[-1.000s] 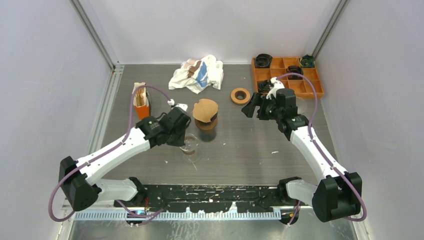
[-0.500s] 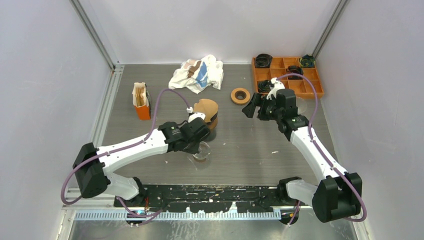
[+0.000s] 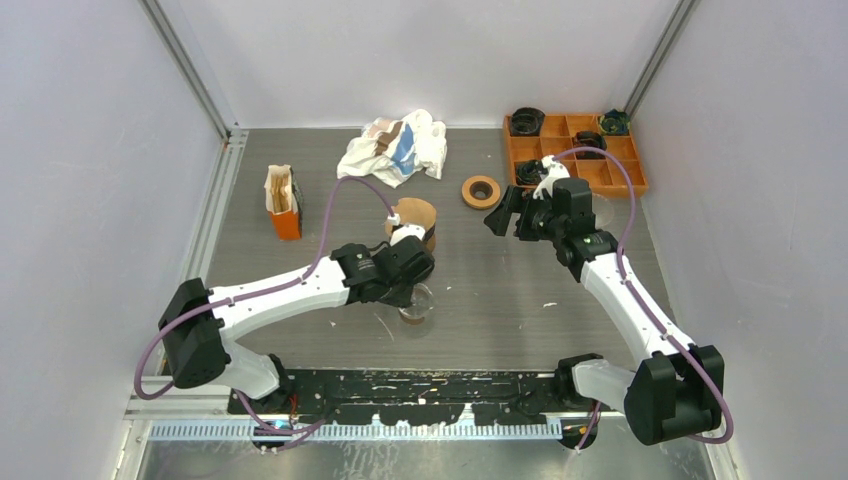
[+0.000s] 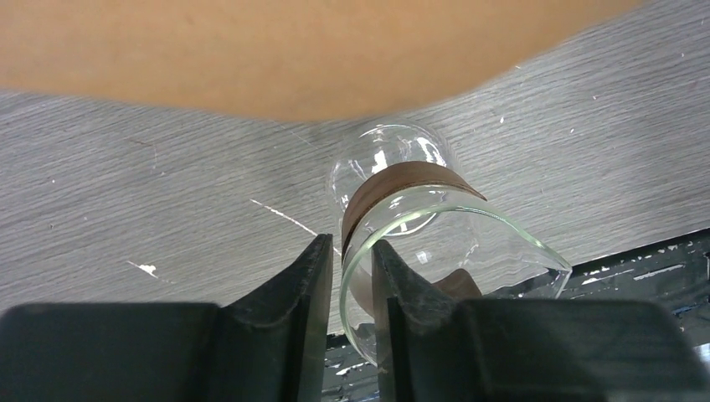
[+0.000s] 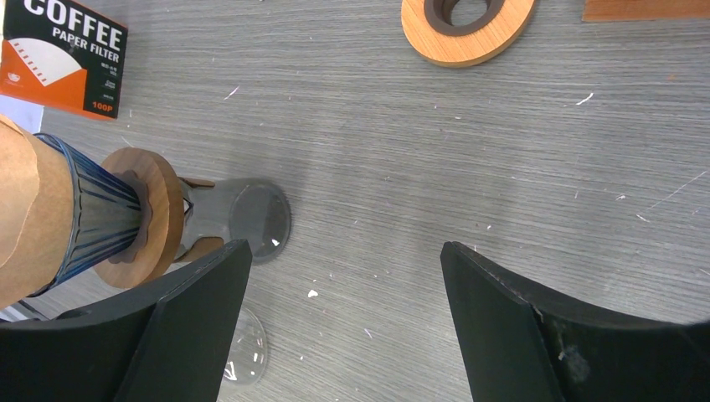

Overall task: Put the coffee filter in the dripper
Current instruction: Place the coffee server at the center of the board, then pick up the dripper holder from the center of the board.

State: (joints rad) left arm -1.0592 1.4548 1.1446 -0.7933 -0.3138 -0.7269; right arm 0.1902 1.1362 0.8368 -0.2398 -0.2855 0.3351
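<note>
Brown paper coffee filter (image 3: 411,211) seated in the dripper (image 5: 100,222), at 12 o'clock from your left gripper (image 4: 352,244), fingers narrow astride the glass carafe (image 4: 402,197) rim, actual pinch you cannot tell, your right gripper (image 5: 343,251) spread wide, empty, at the dripper's 3 o'clock.
</note>
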